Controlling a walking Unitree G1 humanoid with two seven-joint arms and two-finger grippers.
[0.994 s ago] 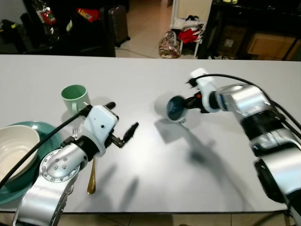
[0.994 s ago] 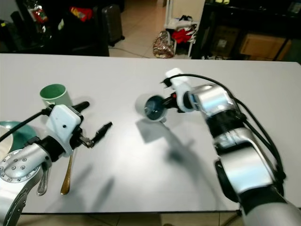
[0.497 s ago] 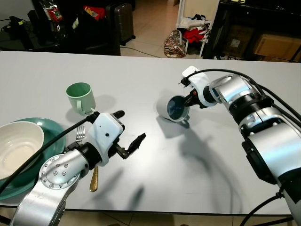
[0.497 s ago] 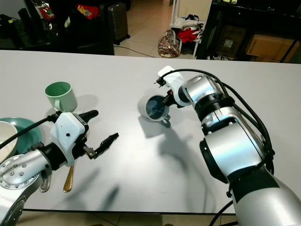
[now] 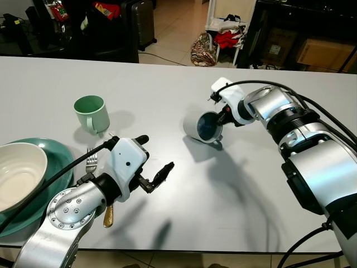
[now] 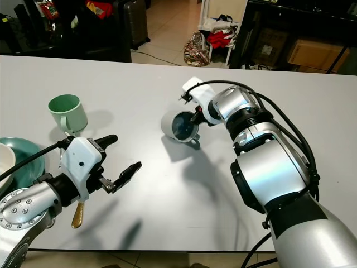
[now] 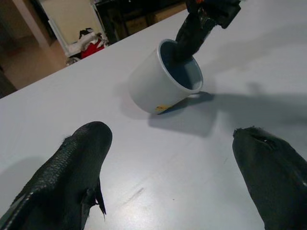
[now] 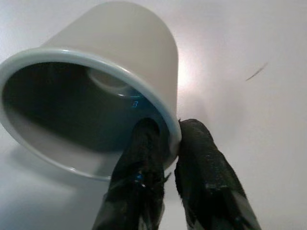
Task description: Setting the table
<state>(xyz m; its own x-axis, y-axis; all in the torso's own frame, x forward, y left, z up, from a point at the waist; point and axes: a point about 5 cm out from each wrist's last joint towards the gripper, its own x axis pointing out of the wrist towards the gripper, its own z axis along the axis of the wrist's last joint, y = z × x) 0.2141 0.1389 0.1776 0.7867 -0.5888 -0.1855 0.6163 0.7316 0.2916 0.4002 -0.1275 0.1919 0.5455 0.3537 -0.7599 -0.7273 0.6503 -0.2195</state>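
A white mug (image 5: 199,126) with a dark blue inside is tipped on its side at the middle of the grey table (image 5: 223,212). My right gripper (image 8: 165,143) is shut on its rim, one finger inside and one outside. My left gripper (image 5: 152,163) is open above the table in front of the green mug (image 5: 92,113), nothing between its fingers (image 7: 72,167). A cream bowl (image 5: 17,174) sits on a teal plate (image 5: 58,164) at the near left. A fork (image 5: 91,160) and a gold spoon (image 5: 108,215) lie beside the plate, partly under my left arm.
Beyond the table's far edge are a tiled floor, dark furniture (image 5: 100,33) and bags (image 5: 203,51). Bare tabletop lies between the two grippers and along the near right.
The camera has shifted slightly. My right gripper still holds the white mug by its rim at nearly the same place. My left gripper stays open, little moved.
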